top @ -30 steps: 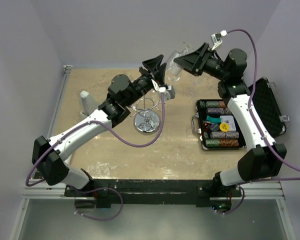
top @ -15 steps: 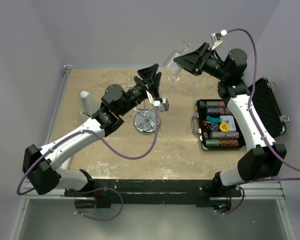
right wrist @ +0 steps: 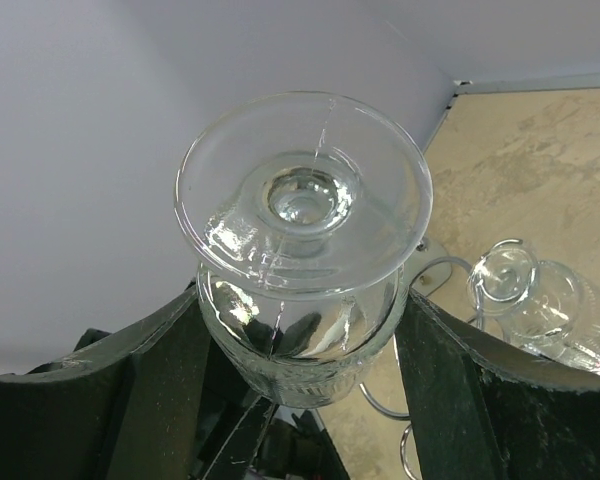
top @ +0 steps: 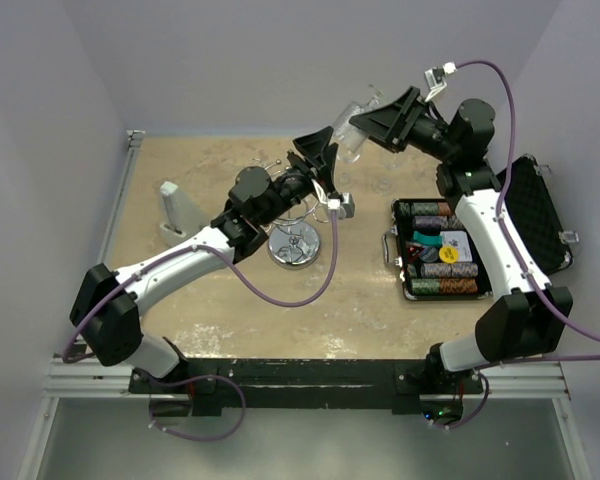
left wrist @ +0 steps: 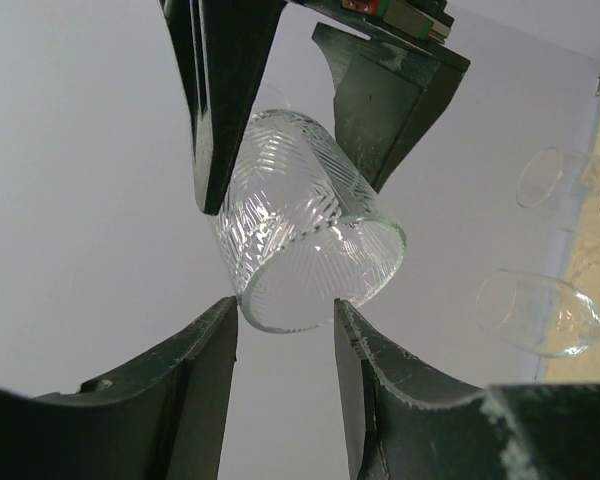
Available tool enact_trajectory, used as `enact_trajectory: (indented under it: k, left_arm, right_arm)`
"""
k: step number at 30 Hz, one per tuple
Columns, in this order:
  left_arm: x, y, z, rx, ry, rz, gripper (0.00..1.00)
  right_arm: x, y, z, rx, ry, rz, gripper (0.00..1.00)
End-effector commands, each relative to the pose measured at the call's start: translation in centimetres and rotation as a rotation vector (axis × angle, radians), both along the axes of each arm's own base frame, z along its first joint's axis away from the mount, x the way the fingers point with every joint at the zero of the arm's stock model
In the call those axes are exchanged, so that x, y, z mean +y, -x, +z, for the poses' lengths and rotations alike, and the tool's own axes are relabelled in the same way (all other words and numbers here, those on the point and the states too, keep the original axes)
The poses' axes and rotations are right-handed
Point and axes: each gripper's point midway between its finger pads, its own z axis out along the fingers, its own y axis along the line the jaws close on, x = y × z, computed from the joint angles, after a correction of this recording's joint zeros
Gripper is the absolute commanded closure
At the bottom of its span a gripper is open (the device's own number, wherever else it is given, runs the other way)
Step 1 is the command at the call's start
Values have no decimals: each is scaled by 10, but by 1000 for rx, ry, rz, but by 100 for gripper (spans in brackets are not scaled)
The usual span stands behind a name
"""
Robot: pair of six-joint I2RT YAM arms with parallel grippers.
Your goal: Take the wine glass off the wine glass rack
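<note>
Right gripper clamps a ribbed wine glass by its bowl, one black finger on either side, and holds it in the air over the far side of the table. The glass is off the wine glass rack, up and to the right of it. It is tilted, with its round foot turned back toward the right wrist and its open mouth toward the left arm.

Left gripper reaches up from the other side with its jaws partly open. Its two fingertips sit just at the rim of the glass, one on each side. Whether they touch the rim cannot be told from these views.

The chrome rack stands on its disc base near the middle of the table, partly hidden under the left arm. At least two more clear glasses stand on the table, seen at the right edge of the left wrist view. An open black case of poker chips lies on the table's right side, well apart from the rack.
</note>
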Motion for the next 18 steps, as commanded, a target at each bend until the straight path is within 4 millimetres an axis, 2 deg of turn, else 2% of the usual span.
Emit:
enact_trajectory:
  k: [1, 8, 14, 18]
  left_arm:
    - [-1, 10, 49, -115, 109, -15, 52]
    - [5, 7, 52, -105, 135, 8, 53]
    - [2, 4, 54, -121, 148, 16, 56]
    - [0, 0, 53, -139, 143, 27, 57]
  right_arm:
    - [5, 17, 24, -89, -22, 36, 100]
    - [6, 12, 18, -74, -21, 39, 100]
    - [4, 8, 2, -27, -7, 18, 100]
    - [4, 7, 2, -24, -10, 18, 100]
